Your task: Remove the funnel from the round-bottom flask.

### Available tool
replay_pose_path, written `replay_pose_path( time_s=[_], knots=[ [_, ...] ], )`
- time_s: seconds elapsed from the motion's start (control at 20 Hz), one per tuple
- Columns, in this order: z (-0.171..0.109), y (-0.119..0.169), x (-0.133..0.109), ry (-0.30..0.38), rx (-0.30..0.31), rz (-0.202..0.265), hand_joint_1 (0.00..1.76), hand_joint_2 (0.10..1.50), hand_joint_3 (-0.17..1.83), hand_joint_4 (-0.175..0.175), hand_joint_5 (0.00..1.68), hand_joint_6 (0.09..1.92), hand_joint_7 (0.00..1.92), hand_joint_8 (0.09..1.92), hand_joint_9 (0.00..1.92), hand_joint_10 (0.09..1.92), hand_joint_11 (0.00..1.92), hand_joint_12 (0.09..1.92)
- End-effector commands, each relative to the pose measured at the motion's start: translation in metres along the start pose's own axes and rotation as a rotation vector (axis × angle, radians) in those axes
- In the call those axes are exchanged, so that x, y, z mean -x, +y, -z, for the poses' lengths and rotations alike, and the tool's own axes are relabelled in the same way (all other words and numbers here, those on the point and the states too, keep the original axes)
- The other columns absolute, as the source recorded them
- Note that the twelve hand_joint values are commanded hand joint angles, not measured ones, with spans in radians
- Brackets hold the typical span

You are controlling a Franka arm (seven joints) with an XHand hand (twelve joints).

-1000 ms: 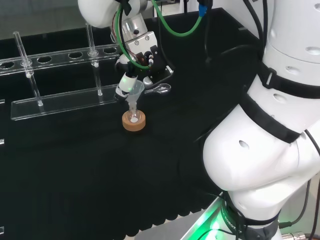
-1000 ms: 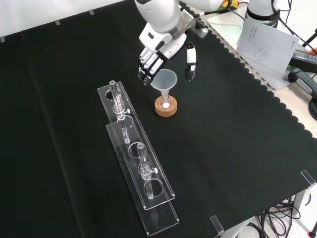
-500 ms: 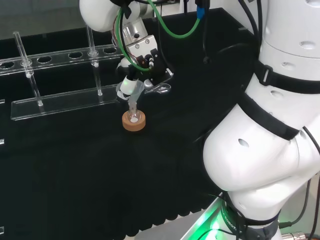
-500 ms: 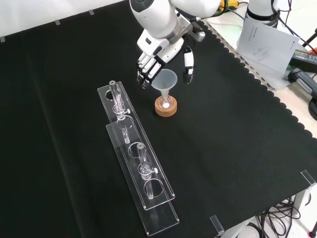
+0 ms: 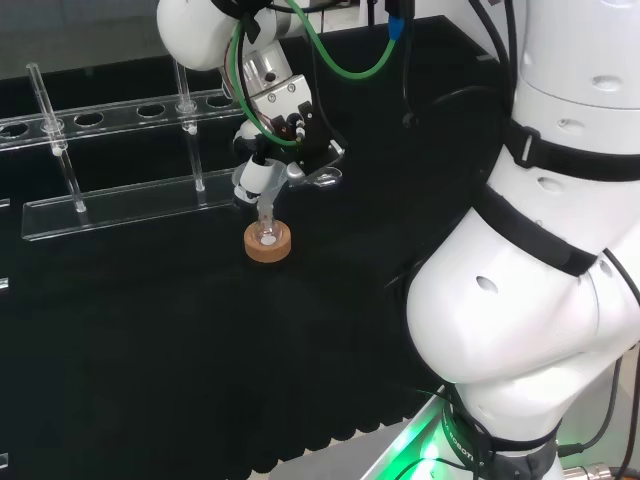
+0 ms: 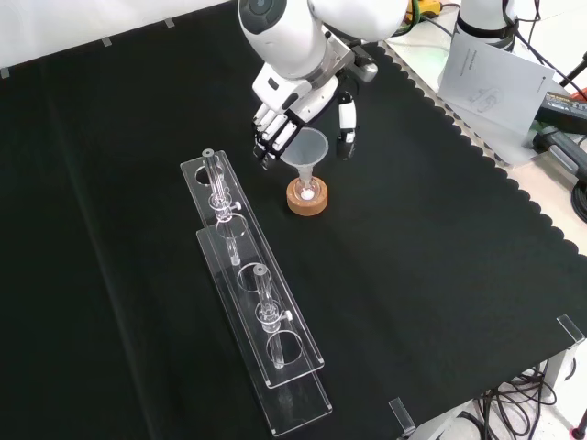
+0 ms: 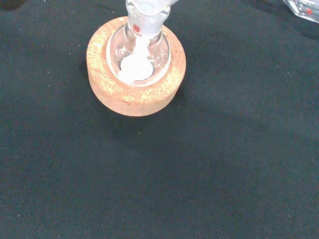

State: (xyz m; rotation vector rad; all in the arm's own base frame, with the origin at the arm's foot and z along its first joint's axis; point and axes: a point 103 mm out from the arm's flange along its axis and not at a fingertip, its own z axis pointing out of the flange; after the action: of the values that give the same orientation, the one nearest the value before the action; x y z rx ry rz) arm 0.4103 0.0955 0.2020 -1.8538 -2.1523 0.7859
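Just above the middle of the front view, the funnel [image 6: 308, 147] sits with its stem down in the neck of the round-bottom flask [image 6: 306, 190], which rests on a cork ring [image 6: 307, 200] on the black-clothed counter [image 6: 440, 275]. Coming in from the upper part of that frame, the robot hand [image 6: 292, 117] straddles the funnel's cone, fingers [image 6: 268, 139] spread on its left and the thumb [image 6: 344, 124] on its right, relaxed and not closed on the rim. From the wrist view, white powder [image 7: 134, 67] lies in the flask's bulb. Lower left of the funnel in the front view stands a clear plastic tube rack [image 6: 261, 316] holding glass tubes.
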Motion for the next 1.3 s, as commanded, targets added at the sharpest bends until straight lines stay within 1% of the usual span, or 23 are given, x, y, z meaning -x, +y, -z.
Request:
replay_pose_path(
  time_s=[0.05,0.2,0.3,0.45,0.55,0.7,0.8,0.9,0.95,1.1,1.2,1.3],
  knots=[
    [-0.006,0.005,0.002,-0.007,-0.012,0.001,0.58,0.72,0.19,-0.003,0.14,0.09,0.00,0.51,0.15,0.82,0.23,1.49],
    [-0.009,0.006,0.001,-0.012,-0.026,0.003,0.58,0.72,0.20,-0.005,0.16,0.09,0.02,0.59,0.20,0.80,0.24,1.48],
    [-0.009,0.006,0.000,-0.023,-0.022,0.000,0.58,0.73,0.20,-0.007,0.18,0.09,0.06,0.62,0.24,0.78,0.25,1.48],
    [-0.010,0.006,0.001,-0.051,0.004,-0.009,0.59,0.73,0.21,-0.011,0.24,0.09,0.13,0.66,0.36,0.72,0.28,1.46],
    [-0.010,0.005,0.000,-0.080,0.035,-0.020,0.60,0.75,0.23,-0.019,0.32,0.09,0.26,0.68,0.50,0.67,0.34,1.43],
    [-0.008,0.002,-0.002,-0.141,0.092,-0.046,0.62,0.79,0.28,-0.027,0.48,0.09,0.47,0.68,0.76,0.58,0.46,1.35],
    [-0.006,0.000,-0.002,-0.153,0.115,-0.058,0.64,0.82,0.32,-0.025,0.60,0.10,0.58,0.67,0.89,0.52,0.52,1.31],
    [-0.003,-0.002,-0.001,-0.163,0.136,-0.062,0.65,0.85,0.36,-0.017,0.72,0.19,0.68,0.66,1.00,0.47,0.58,1.28],
    [-0.001,-0.003,0.000,-0.165,0.144,-0.062,0.66,0.86,0.38,-0.015,0.74,0.25,0.71,0.65,1.04,0.44,0.60,1.27],
    [0.007,-0.008,0.002,-0.153,0.147,-0.057,0.68,0.87,0.41,-0.011,0.75,0.41,0.76,0.65,1.13,0.39,0.64,1.25],
    [0.014,-0.011,0.004,-0.124,0.138,-0.051,0.68,0.87,0.42,-0.011,0.74,0.45,0.77,0.65,1.15,0.39,0.65,1.25],
    [0.022,-0.016,0.005,-0.125,0.137,-0.051,0.68,0.87,0.42,-0.011,0.74,0.46,0.78,0.65,1.16,0.39,0.65,1.25]
  ],
)
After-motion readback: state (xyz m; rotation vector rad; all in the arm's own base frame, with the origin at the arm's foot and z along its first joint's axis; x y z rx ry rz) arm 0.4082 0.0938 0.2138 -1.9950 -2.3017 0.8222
